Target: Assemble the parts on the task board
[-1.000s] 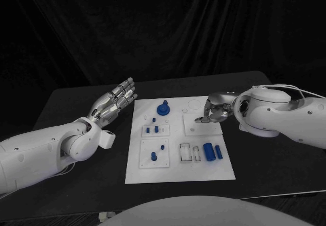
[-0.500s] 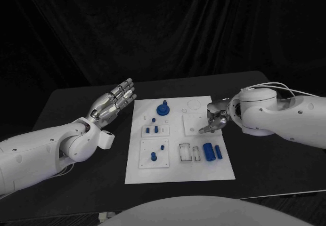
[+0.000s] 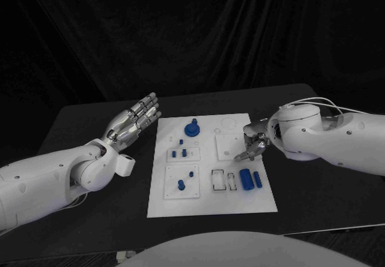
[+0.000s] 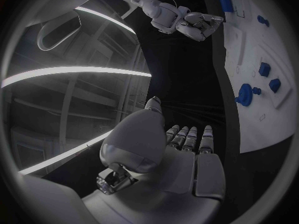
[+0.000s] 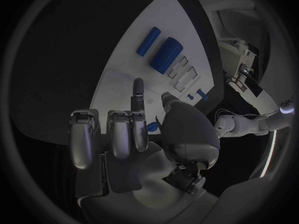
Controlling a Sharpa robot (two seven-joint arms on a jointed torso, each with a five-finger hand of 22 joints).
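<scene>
The white task board (image 3: 210,204) lies in the middle of the black table. On it are a round blue knob (image 3: 192,129), small blue pegs (image 3: 181,152), and two blue cylinders (image 3: 250,179) lying beside empty slots (image 3: 223,180). My right hand (image 3: 252,143) hovers over the board's right side, above a raised square plate (image 3: 227,146). Its fingertips point down, one finger (image 5: 137,95) is straight with the thumb apart from it, and nothing is between them. My left hand (image 3: 134,118) is flat with its fingers stretched out, off the board's far left corner, holding nothing.
The black table (image 3: 321,189) has bare room right of the board and along its front edge. A second plate with two blue pegs (image 3: 186,180) sits on the board's near left. The cylinders (image 5: 163,51) lie just short of my right hand's fingertips.
My right hand has drawn nearer along the board's right side, from the far edge of the raised plate to its near edge. The left hand has stayed still.
</scene>
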